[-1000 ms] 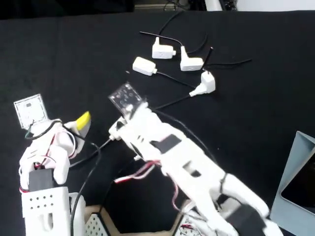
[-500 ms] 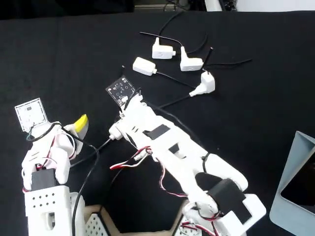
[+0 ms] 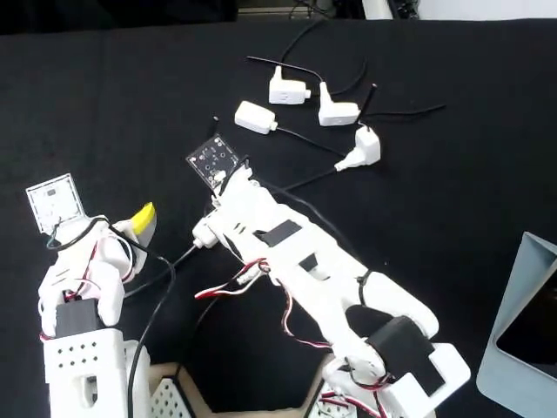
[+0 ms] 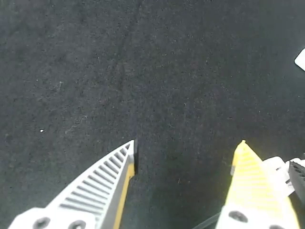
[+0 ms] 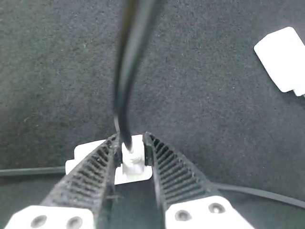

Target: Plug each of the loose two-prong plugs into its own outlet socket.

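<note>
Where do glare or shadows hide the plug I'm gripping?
Nowhere. Right wrist view: the plug in the right gripper is evenly lit, its cable dark against the cloth. High view: the loose plugs show glare-free on that black cloth.

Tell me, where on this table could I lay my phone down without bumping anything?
Bare cloth lies left of the white plugs, and between them and the grey box. Crowded: the plugs' cords and around the left arm and right arm.
</note>
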`<state>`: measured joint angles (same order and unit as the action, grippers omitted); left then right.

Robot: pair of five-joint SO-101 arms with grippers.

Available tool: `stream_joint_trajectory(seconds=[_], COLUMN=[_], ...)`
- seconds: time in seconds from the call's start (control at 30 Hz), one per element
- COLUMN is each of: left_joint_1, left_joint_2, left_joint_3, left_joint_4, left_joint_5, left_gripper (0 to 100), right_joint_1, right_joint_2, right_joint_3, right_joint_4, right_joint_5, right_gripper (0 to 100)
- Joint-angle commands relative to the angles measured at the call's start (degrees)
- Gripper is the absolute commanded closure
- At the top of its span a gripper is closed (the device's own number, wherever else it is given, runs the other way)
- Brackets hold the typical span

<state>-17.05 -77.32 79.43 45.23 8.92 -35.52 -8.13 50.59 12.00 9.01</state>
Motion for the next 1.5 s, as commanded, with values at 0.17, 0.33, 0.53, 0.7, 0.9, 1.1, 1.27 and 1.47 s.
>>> stream_joint_trajectory(seconds=[0.17, 0.33, 0.53, 0.7, 0.9, 1.1, 1.27, 1.47], left_joint_1=[0.04, 0.04, -0.04, -0.13, -0.22, 0.04, -0.22, -0.22], left_joint_2=[-0.53, -0.53, -0.53, -0.53, -0.53, -0.53, -0.53, -0.53], left_joint_3=[-0.57, -0.57, -0.57, -0.57, -0.57, -0.57, -0.57, -0.57], left_joint_4=[-1.05, -1.05, -1.05, -1.05, -1.05, -1.05, -1.05, -1.05], left_joint_5=[-0.09, -0.09, -0.09, -0.09, -0.09, -0.09, -0.09, -0.09], left_gripper=[68, 68, 68, 68, 68, 68, 68, 68], right_joint_1=[1.05, 1.05, 0.97, 0.97, 1.05, 1.14, 1.14, 1.05], right_joint_2=[1.01, 4.62, 4.18, 4.00, 4.00, 4.00, 5.23, 6.64], right_joint_3=[-1.89, -1.80, -0.57, 0.75, -2.15, -6.46, -6.20, -1.63], right_joint_4=[-4.22, -5.89, -5.71, -4.57, 3.25, 8.35, 9.41, 3.87], right_joint_5=[0.53, 0.97, 0.62, 0.53, 0.44, -1.93, -1.93, -0.44], right_gripper=[98.7, 98.7, 98.7, 98.7, 98.7, 98.7, 98.7, 98.7])
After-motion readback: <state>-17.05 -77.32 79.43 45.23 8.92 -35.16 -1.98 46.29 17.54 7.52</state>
